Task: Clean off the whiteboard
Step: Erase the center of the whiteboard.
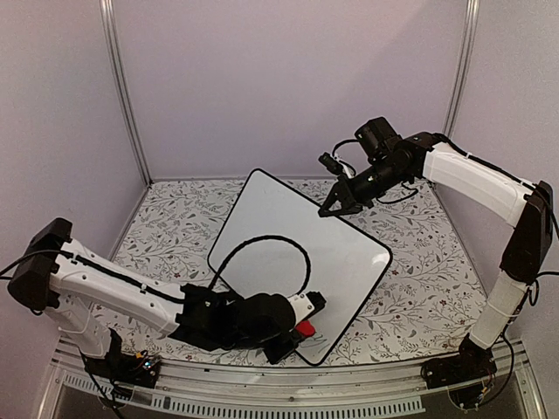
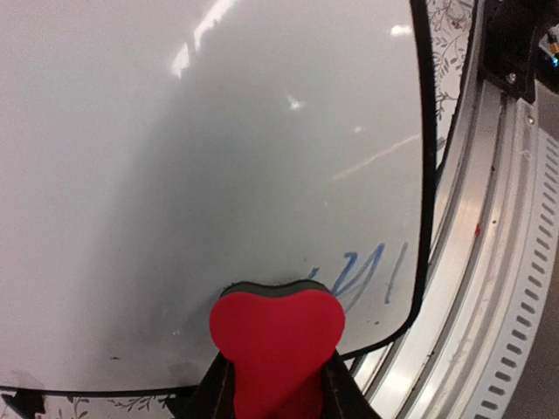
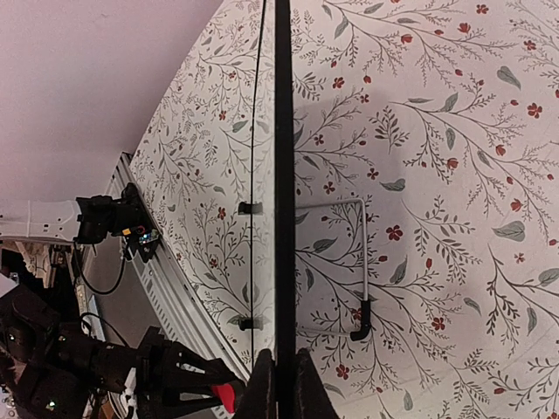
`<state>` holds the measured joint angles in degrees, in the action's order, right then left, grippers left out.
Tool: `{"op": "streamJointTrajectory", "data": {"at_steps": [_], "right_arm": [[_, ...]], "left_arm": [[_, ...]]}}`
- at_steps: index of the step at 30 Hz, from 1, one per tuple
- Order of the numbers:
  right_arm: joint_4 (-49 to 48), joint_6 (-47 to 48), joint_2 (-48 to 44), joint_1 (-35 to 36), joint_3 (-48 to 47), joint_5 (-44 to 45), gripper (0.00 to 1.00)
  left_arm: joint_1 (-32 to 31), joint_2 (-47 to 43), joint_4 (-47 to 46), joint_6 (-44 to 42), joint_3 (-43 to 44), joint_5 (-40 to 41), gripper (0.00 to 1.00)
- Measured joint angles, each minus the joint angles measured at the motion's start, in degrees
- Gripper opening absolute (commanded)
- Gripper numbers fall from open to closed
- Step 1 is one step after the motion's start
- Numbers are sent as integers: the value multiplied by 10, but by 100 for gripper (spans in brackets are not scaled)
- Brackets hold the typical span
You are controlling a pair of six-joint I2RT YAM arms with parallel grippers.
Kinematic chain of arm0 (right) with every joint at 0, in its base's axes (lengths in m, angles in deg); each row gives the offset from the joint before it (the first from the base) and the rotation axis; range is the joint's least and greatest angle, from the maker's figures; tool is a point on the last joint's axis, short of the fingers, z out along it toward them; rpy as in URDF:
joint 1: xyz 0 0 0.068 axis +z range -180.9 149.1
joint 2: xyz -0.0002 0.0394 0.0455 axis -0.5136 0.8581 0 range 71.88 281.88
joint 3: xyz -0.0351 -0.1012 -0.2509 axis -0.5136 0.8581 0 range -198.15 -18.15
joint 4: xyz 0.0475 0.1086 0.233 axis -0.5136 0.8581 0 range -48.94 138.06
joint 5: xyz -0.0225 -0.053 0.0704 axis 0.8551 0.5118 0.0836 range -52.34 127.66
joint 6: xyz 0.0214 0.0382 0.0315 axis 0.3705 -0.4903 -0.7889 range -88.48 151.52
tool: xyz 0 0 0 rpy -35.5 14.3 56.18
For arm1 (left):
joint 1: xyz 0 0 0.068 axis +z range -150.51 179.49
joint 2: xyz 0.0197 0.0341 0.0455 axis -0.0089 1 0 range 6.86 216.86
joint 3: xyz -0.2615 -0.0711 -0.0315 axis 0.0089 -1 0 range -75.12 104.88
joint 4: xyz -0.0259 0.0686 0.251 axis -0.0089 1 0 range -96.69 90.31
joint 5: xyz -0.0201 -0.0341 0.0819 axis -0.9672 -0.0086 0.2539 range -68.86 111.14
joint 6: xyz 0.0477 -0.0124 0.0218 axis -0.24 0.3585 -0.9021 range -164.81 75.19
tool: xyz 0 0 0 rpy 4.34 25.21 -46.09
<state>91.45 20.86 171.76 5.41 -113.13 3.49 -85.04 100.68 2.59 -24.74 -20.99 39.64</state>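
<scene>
The whiteboard (image 1: 297, 236) lies tilted on the table, white with a thin black rim. In the left wrist view it (image 2: 218, 175) shows blue handwriting (image 2: 367, 275) near its rounded corner. My left gripper (image 1: 301, 330) is shut on a red heart-shaped eraser (image 2: 277, 345) whose dark felt edge presses on the board just left of the writing. My right gripper (image 1: 334, 208) is shut on the board's far rim (image 3: 284, 175), seen edge-on in the right wrist view.
The floral tablecloth (image 1: 175, 227) surrounds the board. An aluminium rail (image 2: 489, 288) runs along the near table edge right beside the written corner. A black cable (image 1: 262, 240) loops over the board. A wire stand (image 3: 358, 262) folds out behind the board.
</scene>
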Motion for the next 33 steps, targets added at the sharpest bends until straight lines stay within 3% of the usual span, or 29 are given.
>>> {"op": "streamJointTrajectory", "data": {"at_steps": [6,12,33], "right_arm": [[0,0,0,0,0,0,0],[-3,14,0,0,0,-5,0],[-6,28,1,0,-1,-14,0]], "left_arm": [[0,29,-7,-27,60,15,0],[0,57,-12,-31,67,17,0],[-19,55,10,38,-6,-7,0]]}}
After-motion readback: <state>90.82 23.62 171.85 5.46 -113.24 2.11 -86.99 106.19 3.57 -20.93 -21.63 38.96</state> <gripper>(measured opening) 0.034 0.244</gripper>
